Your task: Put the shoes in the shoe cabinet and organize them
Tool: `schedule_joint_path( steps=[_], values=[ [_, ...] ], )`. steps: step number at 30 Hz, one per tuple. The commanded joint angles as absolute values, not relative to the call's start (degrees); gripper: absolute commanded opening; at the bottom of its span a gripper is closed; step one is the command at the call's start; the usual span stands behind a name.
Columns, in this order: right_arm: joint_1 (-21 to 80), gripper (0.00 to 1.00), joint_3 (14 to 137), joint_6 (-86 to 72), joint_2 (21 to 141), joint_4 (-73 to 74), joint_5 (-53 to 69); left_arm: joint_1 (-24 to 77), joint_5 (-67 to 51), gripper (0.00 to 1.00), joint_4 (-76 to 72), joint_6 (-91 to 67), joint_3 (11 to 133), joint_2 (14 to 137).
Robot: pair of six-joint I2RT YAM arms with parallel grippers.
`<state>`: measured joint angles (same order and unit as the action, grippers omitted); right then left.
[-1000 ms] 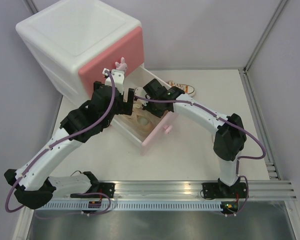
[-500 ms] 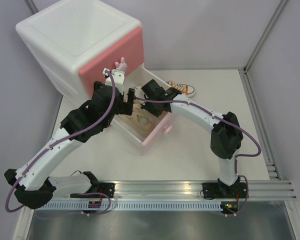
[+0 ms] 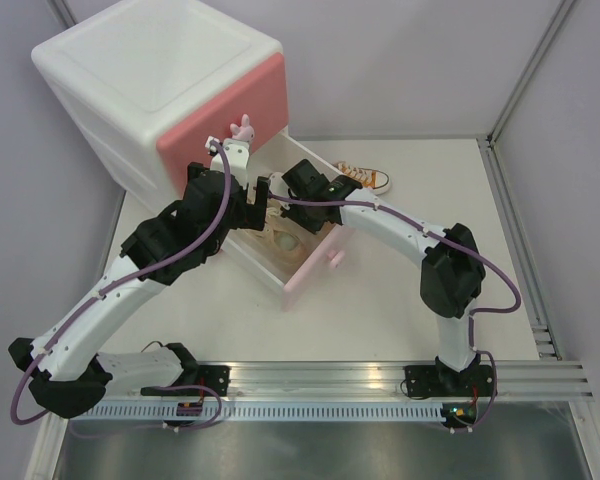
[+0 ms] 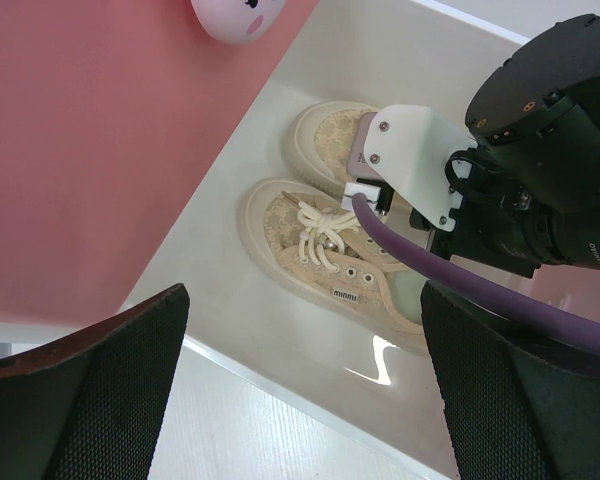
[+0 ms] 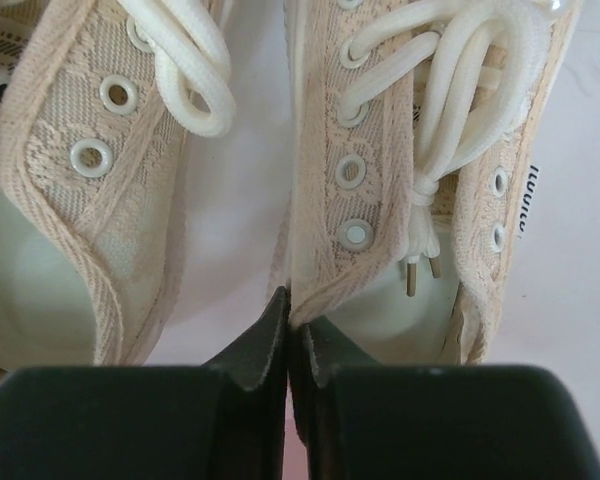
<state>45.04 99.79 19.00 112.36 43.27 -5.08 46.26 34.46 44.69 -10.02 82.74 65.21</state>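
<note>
A: Cabinet first. What's it look like?
B: White shoe cabinet (image 3: 150, 70), boxy with rounded corners, upper left of the overhead frame. The upper drawer front (image 3: 225, 115) is pink and closed, with a bunny knob (image 3: 242, 127) at its lower edge. The lower drawer (image 3: 315, 268) is pulled out toward frame centre over the table (image 3: 400, 310).

A: Shoes?
B: Two cream sneakers (image 3: 283, 238) lie side by side on the drawer floor. They have lace-patterned uppers, white eyelets and thick off-white laces, and in the left wrist view the toes point to the upper left. One orange sneaker (image 3: 365, 178) with a white sole sits on the table outside the drawer. It is just right of upper centre, partly behind the right arm (image 3: 400, 230).

A: Arm poses?
B: The right arm rises from its base at lower right, bends at a dark elbow, then reaches up-left with its wrist over the drawer. The left arm (image 3: 130, 285) runs diagonally from lower left, its wrist beside the cabinet front.

A: Grippers?
B: The left gripper (image 4: 302, 295) hangs above the drawer with its fingers spread wide, touching nothing. The right gripper (image 5: 292, 322) is down among the shoes. Its tips are pressed together on the inner collar edge of the right-hand cream sneaker (image 5: 400, 170), with the left-hand cream sneaker (image 5: 80, 150) just beside it.
</note>
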Motion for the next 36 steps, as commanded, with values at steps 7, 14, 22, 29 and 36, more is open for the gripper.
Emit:
schedule_joint_path(
  steps=[7, 14, 22, 29, 36],
  values=[
    [45.2, 0.41, 101.4, 17.6, 110.3, 36.1, -6.6, 46.3, 35.3, 1.00, 43.6, -9.2, 82.8, 65.0],
    [45.2, 0.57, 101.5, 16.1, 105.0, 35.7, -5.4, 46.3, 35.4, 1.00, 43.5, -9.8, 83.1, 65.2],
    [45.2, 0.70, 99.7, 8.5, 95.5, 31.6, -8.3, 46.3, 35.3, 1.00, 42.7, -10.7, 83.2, 65.7],
    [45.3, 0.77, 85.3, 5.6, 81.7, 29.7, -12.5, 46.3, 34.5, 1.00, 41.5, -11.3, 83.7, 67.3],
    [45.1, 0.81, 67.7, 0.4, 64.2, 33.4, -15.8, 46.3, 33.7, 1.00, 41.1, -11.3, 85.5, 69.2]
  ],
)
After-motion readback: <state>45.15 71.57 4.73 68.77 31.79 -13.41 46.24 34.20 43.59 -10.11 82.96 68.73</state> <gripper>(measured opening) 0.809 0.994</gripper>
